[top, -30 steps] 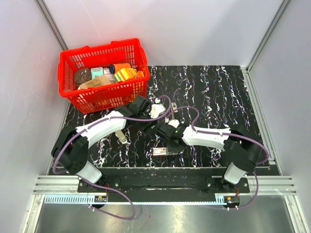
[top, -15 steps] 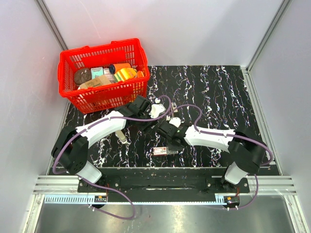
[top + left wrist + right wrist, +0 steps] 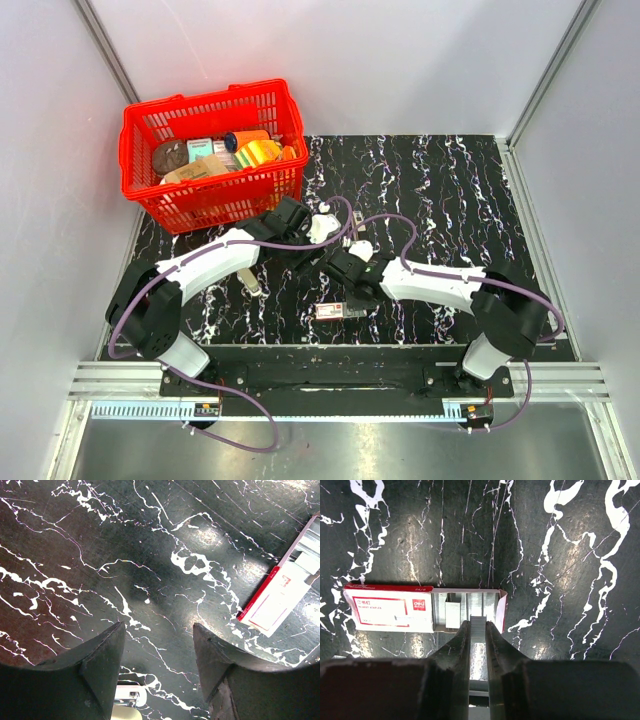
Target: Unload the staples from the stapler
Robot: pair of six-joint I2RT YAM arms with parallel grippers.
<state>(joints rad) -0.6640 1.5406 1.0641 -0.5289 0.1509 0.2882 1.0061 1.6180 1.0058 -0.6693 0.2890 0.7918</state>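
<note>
The stapler [image 3: 251, 283] is a small pale beige piece lying on the mat under my left arm. Only its end shows at the bottom edge of the left wrist view [image 3: 127, 704]. My left gripper [image 3: 305, 255] is open and empty above bare mat [image 3: 157, 635]. My right gripper [image 3: 349, 290] is shut on a silver strip of staples [image 3: 478, 627]. It holds the strip just over the open end of the white-and-red staple box [image 3: 395, 611], where more staples [image 3: 452, 611] lie.
The staple box [image 3: 340, 310] lies near the mat's front edge and also shows in the left wrist view [image 3: 280, 597]. A red basket [image 3: 213, 153] full of items stands at the back left. The black marbled mat [image 3: 450, 200] covers the table.
My right wrist has shifted slightly up and right over the staple box and its elbow has moved right. The left arm, the box and the stapler have not moved.
</note>
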